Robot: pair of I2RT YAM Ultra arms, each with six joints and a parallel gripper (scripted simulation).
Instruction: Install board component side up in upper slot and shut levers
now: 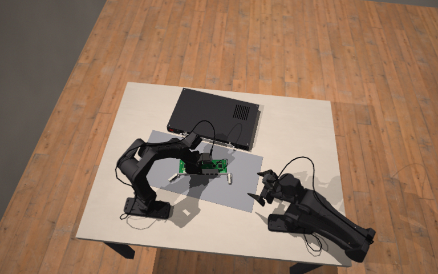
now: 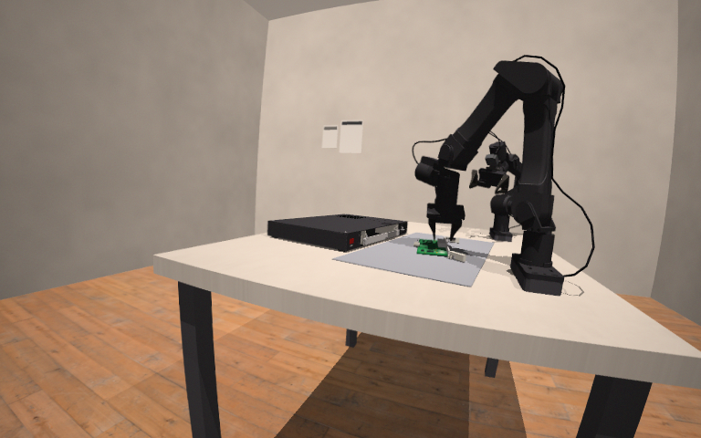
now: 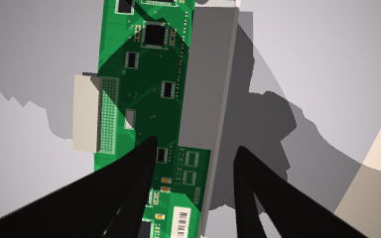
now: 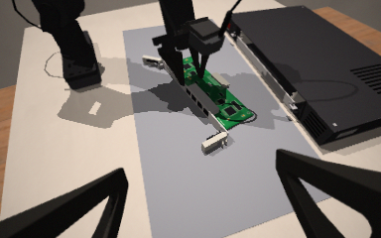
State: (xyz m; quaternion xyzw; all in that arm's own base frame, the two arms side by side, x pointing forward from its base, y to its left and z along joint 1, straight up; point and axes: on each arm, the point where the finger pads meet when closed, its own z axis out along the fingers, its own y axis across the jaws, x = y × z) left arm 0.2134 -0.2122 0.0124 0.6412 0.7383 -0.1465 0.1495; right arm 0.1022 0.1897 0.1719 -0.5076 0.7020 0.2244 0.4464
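The green board point(image 1: 203, 166) point(image 3: 205, 99) lies component side up on the grey mat point(image 1: 210, 176), its grey panel toward the table's front. Its right lever point(image 1: 230, 178) sticks straight out from the panel. Its left lever point(image 1: 173, 176) lies at a slant. My left gripper point(image 3: 196, 150) points down just above the board, with its fingers partly open, one on each side of the panel and apart from it. It also shows in the side view point(image 2: 444, 234). My right gripper point(image 1: 259, 185) is wide open and empty, raised well above the table near the mat's right front corner. The black enclosure point(image 1: 214, 117) point(image 2: 382, 233) stands behind the mat, its slotted front facing the board.
The left arm's base point(image 1: 146, 206) stands at the table's front left, and the right arm's base point(image 1: 287, 222) at the front right. A small white patch point(image 1: 186, 212) lies on the table near the left base. The enclosure sits with its back left corner close to the table's back edge.
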